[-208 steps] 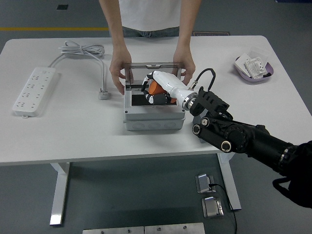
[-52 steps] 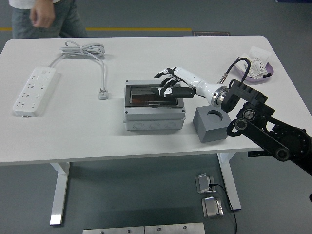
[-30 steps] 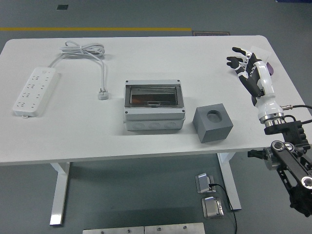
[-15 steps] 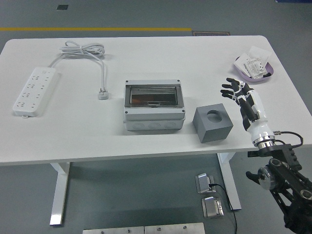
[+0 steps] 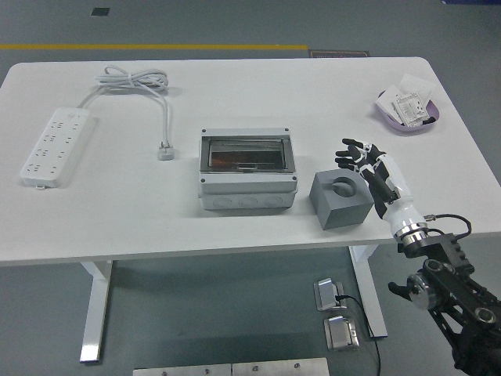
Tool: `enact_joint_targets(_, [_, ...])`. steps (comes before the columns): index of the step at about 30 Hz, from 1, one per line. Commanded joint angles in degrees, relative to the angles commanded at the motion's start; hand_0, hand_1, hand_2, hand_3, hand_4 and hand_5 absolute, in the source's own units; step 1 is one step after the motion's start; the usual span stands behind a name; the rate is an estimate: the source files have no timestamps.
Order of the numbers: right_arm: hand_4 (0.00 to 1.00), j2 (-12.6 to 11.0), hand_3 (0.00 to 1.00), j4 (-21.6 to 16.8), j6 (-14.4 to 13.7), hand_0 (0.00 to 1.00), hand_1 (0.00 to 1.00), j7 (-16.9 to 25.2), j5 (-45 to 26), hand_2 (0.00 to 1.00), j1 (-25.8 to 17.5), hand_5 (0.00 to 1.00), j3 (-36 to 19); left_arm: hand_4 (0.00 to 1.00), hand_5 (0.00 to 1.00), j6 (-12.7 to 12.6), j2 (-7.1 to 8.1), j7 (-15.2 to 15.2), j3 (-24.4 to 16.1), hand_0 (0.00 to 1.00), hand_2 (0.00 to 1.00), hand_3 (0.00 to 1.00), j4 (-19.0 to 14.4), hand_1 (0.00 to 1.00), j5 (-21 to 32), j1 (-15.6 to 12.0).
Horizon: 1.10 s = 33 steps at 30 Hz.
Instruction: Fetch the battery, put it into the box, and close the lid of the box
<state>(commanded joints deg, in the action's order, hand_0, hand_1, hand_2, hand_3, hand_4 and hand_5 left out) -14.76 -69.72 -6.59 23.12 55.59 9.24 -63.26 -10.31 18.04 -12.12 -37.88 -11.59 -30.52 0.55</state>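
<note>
The grey box (image 5: 247,175) stands at the table's middle with its smoky clear lid (image 5: 246,154) shut flat. Something orange shows dimly through the lid; the battery itself is not clearly visible. My right hand (image 5: 362,159) has white and black fingers spread open and holds nothing. It hovers just right of a grey block (image 5: 341,199) with a round hole in its top. The left arm is out of view.
A white power strip (image 5: 55,146) with its coiled cable (image 5: 133,80) and plug (image 5: 166,150) lies at the left. A purple dish (image 5: 409,110) with white packets sits at the far right.
The person held the lid open while my hand was inside the box, then left. The lid came shut. My right hand pulled away right, then came back toward the grey block.
</note>
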Motion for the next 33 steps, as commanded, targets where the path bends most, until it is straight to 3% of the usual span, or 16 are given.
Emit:
enact_joint_targets(23, [0.889,1.7,0.685,2.43,-2.37,0.751,0.684,2.85,2.01,0.648,1.87,0.587,-1.75,0.666,0.086,0.55,-0.34,0.19,2.01,0.628,0.639,0.635,-0.19,0.691,4.1,-3.81])
enact_joint_targets(32, [0.901,1.71,0.673,3.86,-2.62,0.741,0.678,3.11,2.3,0.629,4.04,0.583,-3.42,0.665,0.086,0.69,0.35,1.04,3.39,0.627,0.638,0.634,0.04,0.69,6.67,-3.22])
enact_joint_targets(33, [0.889,1.73,0.673,3.95,-2.56,0.742,0.675,3.05,2.41,0.626,4.23,0.542,-3.6,0.665,0.086,0.69,0.39,1.13,3.52,0.627,0.638,0.634,0.06,0.687,6.88,-3.14])
